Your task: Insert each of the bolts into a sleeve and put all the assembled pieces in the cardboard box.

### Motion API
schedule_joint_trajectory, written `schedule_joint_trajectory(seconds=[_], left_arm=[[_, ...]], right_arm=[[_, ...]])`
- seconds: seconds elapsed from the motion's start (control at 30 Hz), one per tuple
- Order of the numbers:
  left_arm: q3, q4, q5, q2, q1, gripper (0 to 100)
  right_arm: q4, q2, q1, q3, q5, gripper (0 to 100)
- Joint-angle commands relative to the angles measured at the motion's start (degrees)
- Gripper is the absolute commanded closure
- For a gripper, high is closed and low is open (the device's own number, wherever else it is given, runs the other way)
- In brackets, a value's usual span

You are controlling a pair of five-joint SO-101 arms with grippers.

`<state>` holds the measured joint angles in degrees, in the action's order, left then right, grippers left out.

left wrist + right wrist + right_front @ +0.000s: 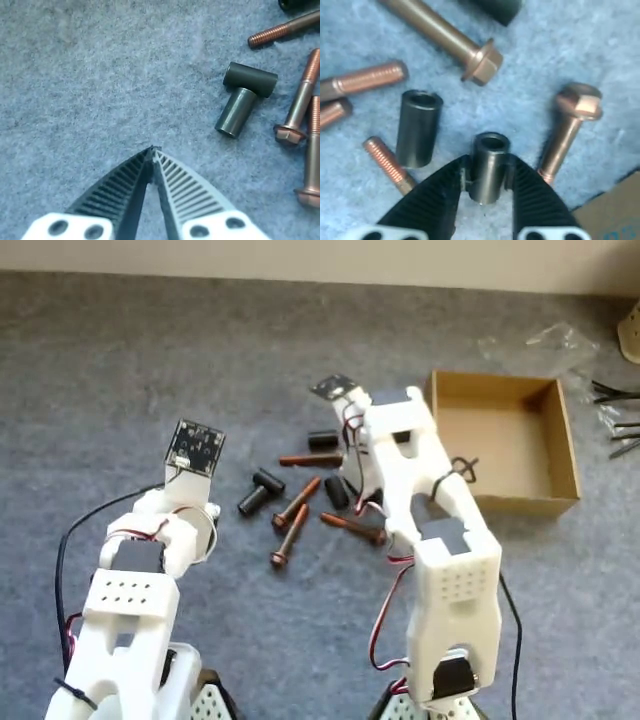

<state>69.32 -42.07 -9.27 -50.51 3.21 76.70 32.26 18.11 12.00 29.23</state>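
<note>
My right gripper [489, 169] is part open around a dark metal sleeve [489, 150], one finger on each side, with the sleeve's open end facing away. A second sleeve [418, 127] lies beside it among several copper bolts, such as one bolt [445, 35] and another [572, 125]. From above, the right arm [405, 455] hangs over this pile. My left gripper [152, 150] is shut and empty over bare carpet. Two dark sleeves [250, 79], [236, 112] lie touching in a T a short way from it. The cardboard box [560, 440] stands open to the right of the pile.
Loose bolts [296, 503], [352, 527] and sleeves [253, 500], [322, 440] lie scattered on the grey carpet between the arms. A clear plastic bag [545, 340] and dark parts [615, 410] sit behind and right of the box. A box corner [615, 210] is close to the right gripper.
</note>
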Motion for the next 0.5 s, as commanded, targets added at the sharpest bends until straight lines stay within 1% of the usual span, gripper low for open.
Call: schedule_joint_trajectory(seconds=[0.0,0.2,0.3,0.47], left_arm=[[-0.1,1.1,0.4,0.1,0.5,99],[-0.1,1.1,0.4,0.1,0.5,99],[-0.1,1.1,0.4,0.1,0.5,99],[-0.1,1.1,0.4,0.1,0.5,99]], right_arm=[[0.3,-2.2,-0.4,0.0,0.6,91.7],[0.0,-0.2,-0.4,-1.5,0.8,91.8],[0.2,2.3,-0.1,-1.5,4.0,91.8],[0.2,3.7,-0.1,-1.5,4.3,91.8]])
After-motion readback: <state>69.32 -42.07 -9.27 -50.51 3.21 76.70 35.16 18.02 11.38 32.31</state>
